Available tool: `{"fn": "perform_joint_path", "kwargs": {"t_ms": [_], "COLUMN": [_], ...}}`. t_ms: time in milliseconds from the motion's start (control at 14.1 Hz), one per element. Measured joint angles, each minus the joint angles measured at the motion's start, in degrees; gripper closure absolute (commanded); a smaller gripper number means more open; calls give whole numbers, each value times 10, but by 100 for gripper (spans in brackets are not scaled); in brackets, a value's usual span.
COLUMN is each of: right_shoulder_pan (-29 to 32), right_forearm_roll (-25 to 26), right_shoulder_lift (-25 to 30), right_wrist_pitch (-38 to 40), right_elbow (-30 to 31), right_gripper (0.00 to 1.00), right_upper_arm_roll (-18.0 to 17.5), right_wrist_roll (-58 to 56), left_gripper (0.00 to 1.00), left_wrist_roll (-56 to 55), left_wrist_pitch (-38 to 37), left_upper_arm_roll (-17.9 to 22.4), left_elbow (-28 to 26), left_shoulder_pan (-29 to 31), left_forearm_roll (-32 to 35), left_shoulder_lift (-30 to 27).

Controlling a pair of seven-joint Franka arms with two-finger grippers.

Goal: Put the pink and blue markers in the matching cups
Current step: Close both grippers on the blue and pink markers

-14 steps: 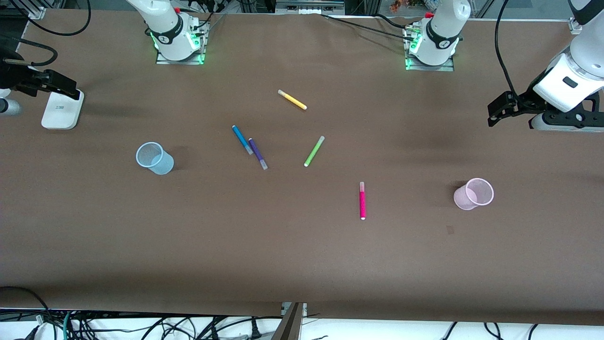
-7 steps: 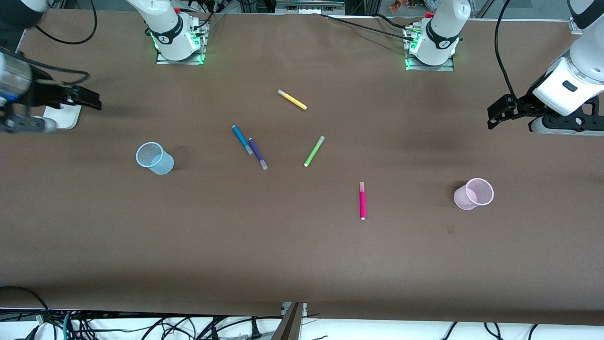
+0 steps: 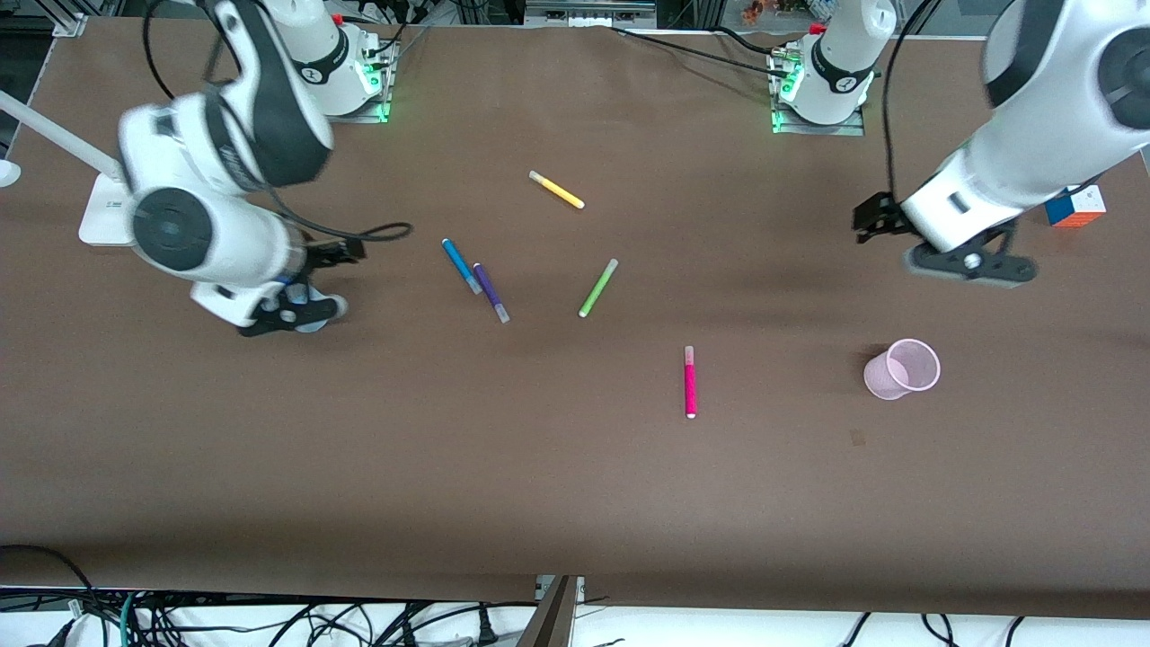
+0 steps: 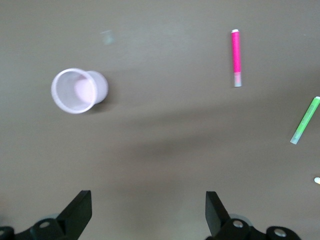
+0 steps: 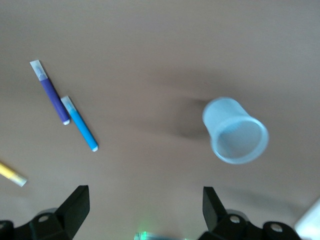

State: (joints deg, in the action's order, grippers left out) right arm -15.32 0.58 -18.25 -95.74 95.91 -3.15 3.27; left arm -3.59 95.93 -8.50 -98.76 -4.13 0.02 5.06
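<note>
The hot-pink marker (image 3: 690,382) lies flat near the table's middle and also shows in the left wrist view (image 4: 236,57). The pale pink cup (image 3: 901,368) stands toward the left arm's end and also shows there (image 4: 79,90). The blue marker (image 3: 461,265) lies beside a purple pen (image 3: 491,292); both show in the right wrist view, blue (image 5: 80,124) and purple (image 5: 50,92). The pale blue cup (image 5: 235,131) is mostly hidden under the right arm in the front view. My right gripper (image 3: 346,252) (image 5: 145,195) is open and empty over the table by the blue cup. My left gripper (image 3: 867,218) (image 4: 147,200) is open and empty over bare table.
A green pen (image 3: 597,288) and a yellow pen (image 3: 556,190) lie loose near the middle. A white device (image 3: 108,211) sits at the right arm's end. A colour cube (image 3: 1074,205) sits at the left arm's end.
Both arms have swung in from the table's ends toward its middle. The right arm now covers the blue cup in the front view. No pen or cup has moved.
</note>
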Motion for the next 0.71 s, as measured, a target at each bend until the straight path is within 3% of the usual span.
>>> {"fn": "perform_joint_path", "kwargs": {"t_ms": [283, 708], "right_shoulder_pan": [-14, -17], "right_forearm_roll": [-2, -2], "right_shoulder_lift": [-2, -9], "right_wrist_pitch": [-131, -290], "right_elbow": [115, 234], "right_gripper": [0, 0], "right_upper_arm_roll": [-23, -75], "right_wrist_roll": [1, 2], "left_gripper": [0, 0], "left_wrist_roll": [-52, -123], "left_wrist_pitch": [120, 318], "left_upper_arm_roll": [-31, -35], "left_elbow": [-1, 0], "left_shoulder_pan": [-12, -78], "left_forearm_roll": [0, 0], "left_shoulder_lift": [92, 228]}}
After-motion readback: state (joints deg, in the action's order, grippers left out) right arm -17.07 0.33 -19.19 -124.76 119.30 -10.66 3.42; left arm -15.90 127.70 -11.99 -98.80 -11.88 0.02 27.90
